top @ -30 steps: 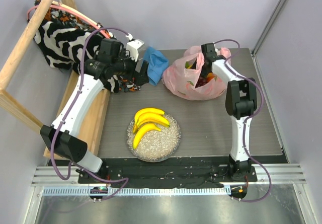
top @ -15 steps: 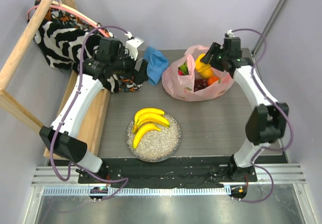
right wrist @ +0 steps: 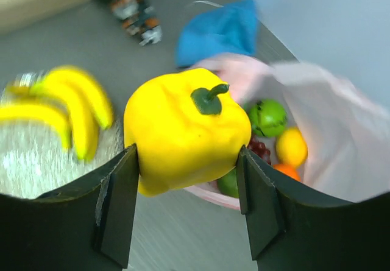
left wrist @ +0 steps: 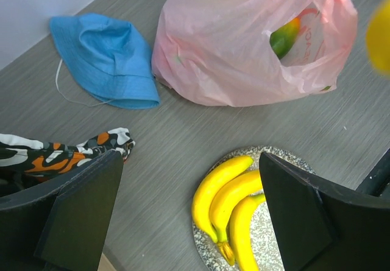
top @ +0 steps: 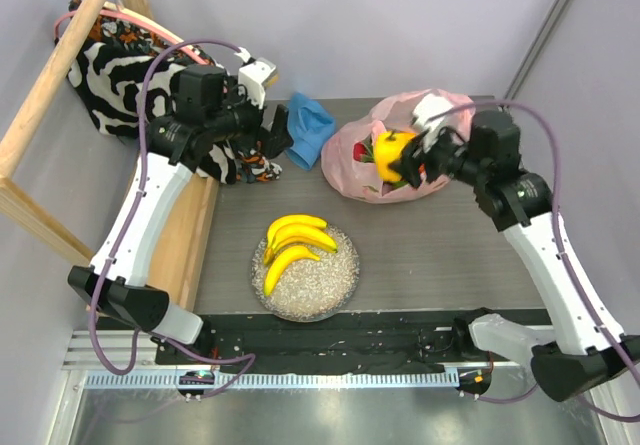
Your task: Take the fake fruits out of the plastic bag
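— Overhead: a glossy yellow pepper [top: 392,155] shows over the thin, crinkled pink plastic bag [top: 348,152]; the grip is hard to make out.
— Left wrist: left fingers [left wrist: 79,219] spread and empty; the pepper is cut off at the frame's edge.
— Right wrist: right fingers [right wrist: 116,204] clamp the pepper on both sides; beyond them, a green apple [right wrist: 267,117] and lemon [right wrist: 291,146] lie in the bag.

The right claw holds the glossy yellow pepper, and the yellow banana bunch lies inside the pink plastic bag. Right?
No. The top external view shows the yellow banana bunch on the speckled round plate, not in the pink plastic bag.
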Robot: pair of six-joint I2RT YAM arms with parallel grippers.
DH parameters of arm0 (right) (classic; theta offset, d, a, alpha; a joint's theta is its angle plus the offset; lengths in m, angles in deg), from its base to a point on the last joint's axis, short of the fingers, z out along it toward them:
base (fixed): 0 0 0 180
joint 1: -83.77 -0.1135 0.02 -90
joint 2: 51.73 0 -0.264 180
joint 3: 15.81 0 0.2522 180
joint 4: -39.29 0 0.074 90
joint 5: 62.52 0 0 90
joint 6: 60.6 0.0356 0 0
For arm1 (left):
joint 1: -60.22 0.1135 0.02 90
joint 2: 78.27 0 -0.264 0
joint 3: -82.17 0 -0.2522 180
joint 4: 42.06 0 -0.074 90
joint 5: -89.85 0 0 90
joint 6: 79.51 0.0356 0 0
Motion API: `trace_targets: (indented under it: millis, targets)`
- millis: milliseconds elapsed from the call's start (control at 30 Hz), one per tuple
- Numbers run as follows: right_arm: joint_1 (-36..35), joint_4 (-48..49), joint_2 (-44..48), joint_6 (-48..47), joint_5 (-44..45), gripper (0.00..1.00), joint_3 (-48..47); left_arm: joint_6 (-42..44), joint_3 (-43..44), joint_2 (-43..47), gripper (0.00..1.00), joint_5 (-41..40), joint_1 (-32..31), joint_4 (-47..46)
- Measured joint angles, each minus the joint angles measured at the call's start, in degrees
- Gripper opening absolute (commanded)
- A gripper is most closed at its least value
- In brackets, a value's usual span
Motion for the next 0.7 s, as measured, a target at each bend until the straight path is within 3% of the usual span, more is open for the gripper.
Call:
trace_targets:
  millis: [200, 333, 500, 700]
  targets:
    - [-23.6, -11.8, -2.2, -33.9, -1.7, 0.21, 1.0, 0.7, 0.0, 2.2, 1.00, -0.5, 0.0, 0.0]
    - [-29.4, -18.3, -10.5, -50.1, -0.8, 0.22, 3.2, 1.7, 0.0, 3.0, 1.00, -1.4, 0.3, 0.1]
    - [-30.6, -22.3, -21.8, -58.3, 0.5, 0.21, 3.0, 1.9, -1.3, 5.3, 1.00, -1.7, 1.5, 0.1]
    - [-31.8, -24.5, -27.4, -59.0, 2.8, 0.20, 3.0, 1.8, -4.4, 9.5, 1.00, -1.6, 3.2, 0.1]
